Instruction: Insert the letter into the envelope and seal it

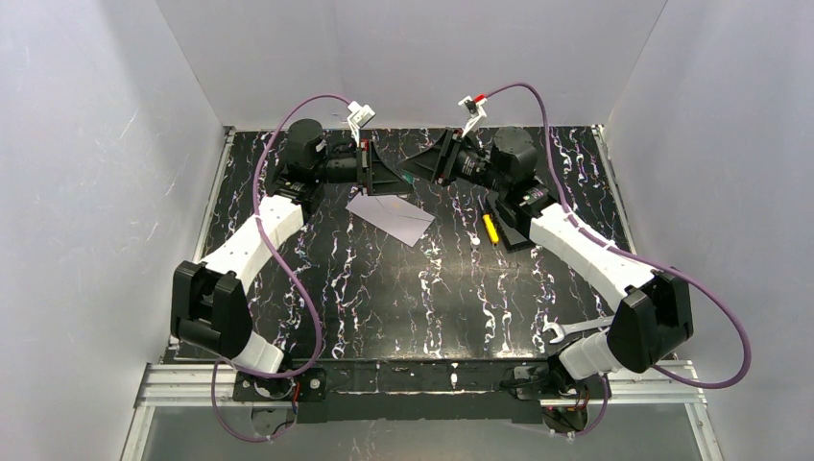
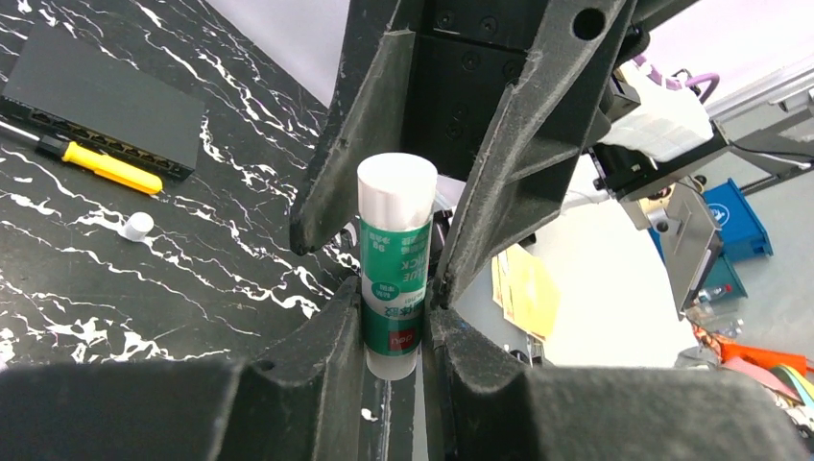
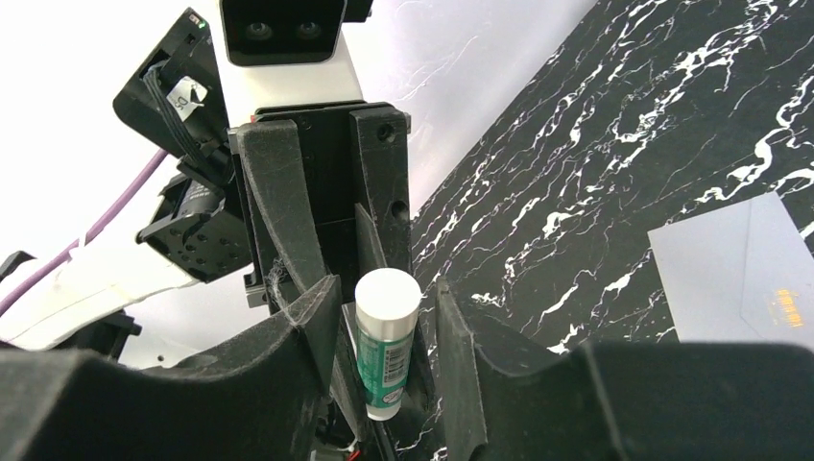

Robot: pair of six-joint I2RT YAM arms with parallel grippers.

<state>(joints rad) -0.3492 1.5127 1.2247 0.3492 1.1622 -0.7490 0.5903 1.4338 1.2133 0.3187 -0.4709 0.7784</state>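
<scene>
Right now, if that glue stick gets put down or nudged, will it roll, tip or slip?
The glue stick is a smooth round tube, so laid flat on the table it would probably roll. Stood on end it looks tall and narrow, likely easy to tip. Its glossy label may slip in the left pincer, which pinches only one end.

A black tabletop (image 1: 384, 288) veined with white marbling sits inside a three-sided booth of plain white panels (image 1: 86, 192) (a back wall (image 1: 413, 58) and one on each side), softly and evenly lit. An aluminium rail (image 1: 182, 382) runs along the near edge, with a grey surface (image 1: 432, 442) beyond it
</scene>
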